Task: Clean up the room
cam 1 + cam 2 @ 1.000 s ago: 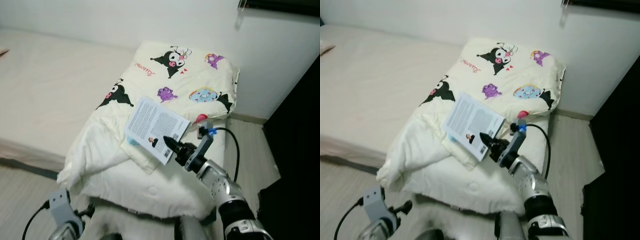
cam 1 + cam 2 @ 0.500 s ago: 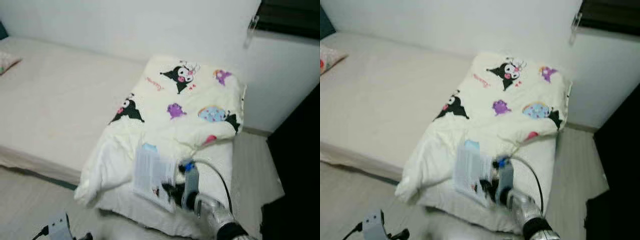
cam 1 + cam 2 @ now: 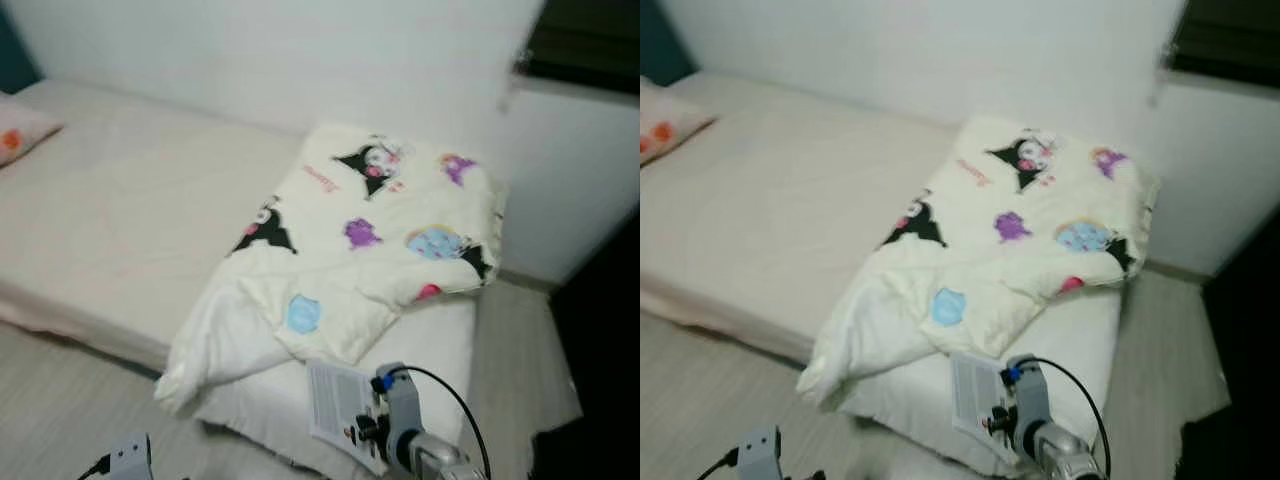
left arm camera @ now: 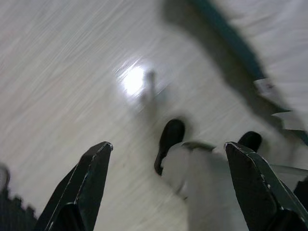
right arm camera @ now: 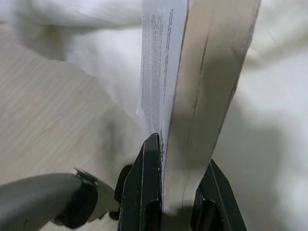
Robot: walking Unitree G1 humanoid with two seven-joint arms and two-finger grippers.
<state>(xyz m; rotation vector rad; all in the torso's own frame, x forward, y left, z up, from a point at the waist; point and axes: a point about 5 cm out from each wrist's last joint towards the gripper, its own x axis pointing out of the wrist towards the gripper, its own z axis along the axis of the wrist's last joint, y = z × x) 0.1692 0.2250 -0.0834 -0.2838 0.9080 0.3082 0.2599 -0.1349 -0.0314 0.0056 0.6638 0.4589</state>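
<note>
Fingers of the right gripper (image 5: 178, 192) pinch the book (image 5: 202, 72) by its lower edge above the bed's (image 3: 120, 220) near corner, while the left gripper (image 4: 168, 187) hangs spread wide over bare floor (image 4: 72, 72).

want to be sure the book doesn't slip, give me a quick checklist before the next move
1. Right gripper shut on the book: ok, jaws clamp its lower edge.
2. Depth of hold: ok, the book sits deep between the jaws.
3. Book clear of the blanket: ok, it hangs at the mattress edge.
4. Left gripper free: ok, open over the floor.
5. Drop-off spot for the book: cannot tell.
6. Sharpness: not ok, head views are blurred.
</note>
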